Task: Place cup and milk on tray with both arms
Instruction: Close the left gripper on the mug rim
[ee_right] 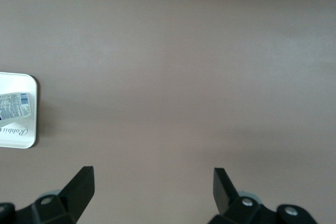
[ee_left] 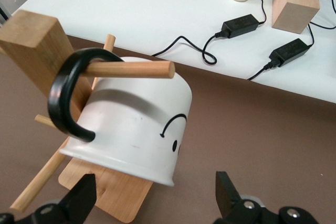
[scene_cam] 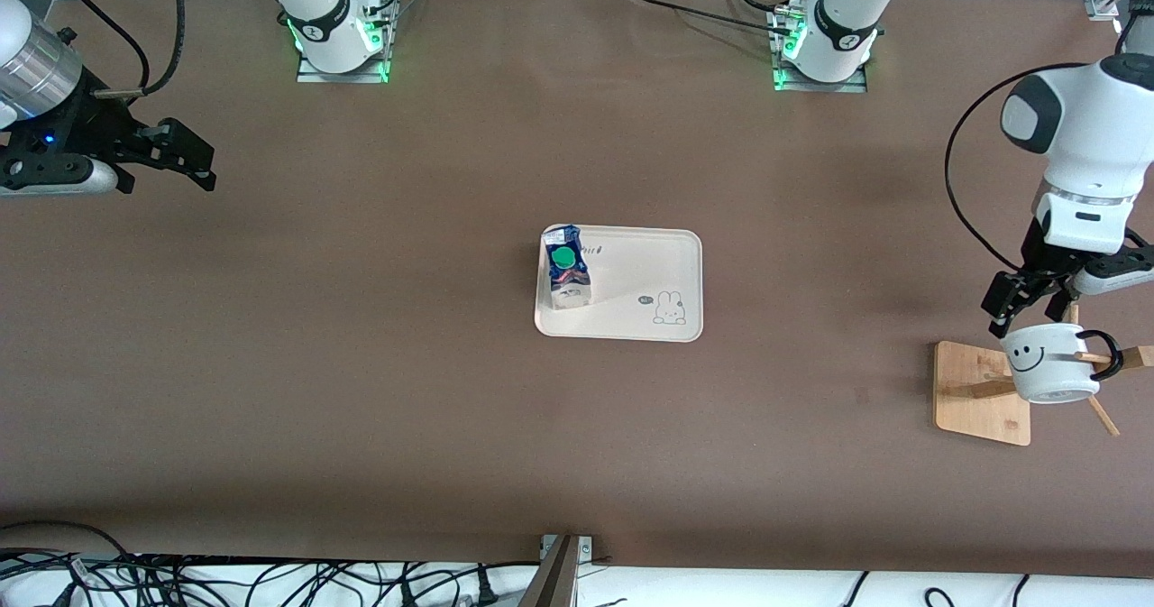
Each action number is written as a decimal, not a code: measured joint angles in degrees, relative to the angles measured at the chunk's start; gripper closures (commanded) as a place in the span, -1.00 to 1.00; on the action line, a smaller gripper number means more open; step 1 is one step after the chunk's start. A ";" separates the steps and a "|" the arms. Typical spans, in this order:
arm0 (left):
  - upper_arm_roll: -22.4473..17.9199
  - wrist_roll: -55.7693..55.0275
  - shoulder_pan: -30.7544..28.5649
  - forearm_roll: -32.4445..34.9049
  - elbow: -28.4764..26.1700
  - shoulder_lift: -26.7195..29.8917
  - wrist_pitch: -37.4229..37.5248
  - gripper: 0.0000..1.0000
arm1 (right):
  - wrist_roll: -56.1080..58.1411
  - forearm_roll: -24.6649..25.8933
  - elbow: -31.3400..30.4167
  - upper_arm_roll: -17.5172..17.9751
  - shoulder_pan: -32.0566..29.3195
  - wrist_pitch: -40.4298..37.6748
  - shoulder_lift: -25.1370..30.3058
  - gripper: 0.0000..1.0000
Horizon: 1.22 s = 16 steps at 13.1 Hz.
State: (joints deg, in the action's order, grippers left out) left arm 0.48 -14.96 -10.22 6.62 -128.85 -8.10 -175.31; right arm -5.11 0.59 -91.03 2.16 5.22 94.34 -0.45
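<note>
From my console, starting at the right arm's end of the table, I see the right gripper (scene_cam: pixel 194 160) hanging over bare table, well apart from everything, its fingers (ee_right: pixel 79 184) spread wide with nothing between them; this arm waits. At mid-table lies the tray (scene_cam: pixel 645 264); the milk (scene_cam: pixel 566 267) stands upright on it, at the tray's end toward the right arm, green cap up; the rabbit drawing sits at the tray's corner nearer the camera, toward the left arm. At the left arm's end, the cup (scene_cam: pixel 1050 363) hangs by its black handle on a peg of the wooden stand (scene_cam: pixel 978 395), tilted, smiley face showing; the left gripper (scene_cam: pixel 1028 305) hovers just over the cup, its fingers (ee_left: pixel 84 195) apart on either side of the rim, not clamped.
</note>
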 measured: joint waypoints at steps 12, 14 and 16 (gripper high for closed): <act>0.34 3.01 -0.68 0.02 2.45 -2.84 -4.50 0.39 | 0.00 0.00 0.00 0.00 -0.01 -0.01 0.00 -1.00; 0.55 3.03 -0.64 0.02 2.46 -2.79 -4.51 0.66 | 0.00 0.00 0.00 0.00 -0.01 -0.01 0.00 -1.00; 1.03 3.03 -0.47 0.02 2.45 -2.75 -4.49 0.87 | 0.00 0.00 0.00 0.00 -0.01 -0.01 -0.01 -1.00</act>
State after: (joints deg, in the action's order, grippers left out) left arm 1.51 -11.93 -10.69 6.64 -126.39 -10.85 -179.80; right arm -5.11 0.59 -91.02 2.16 5.20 94.33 -0.45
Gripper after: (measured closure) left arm 0.828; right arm 0.000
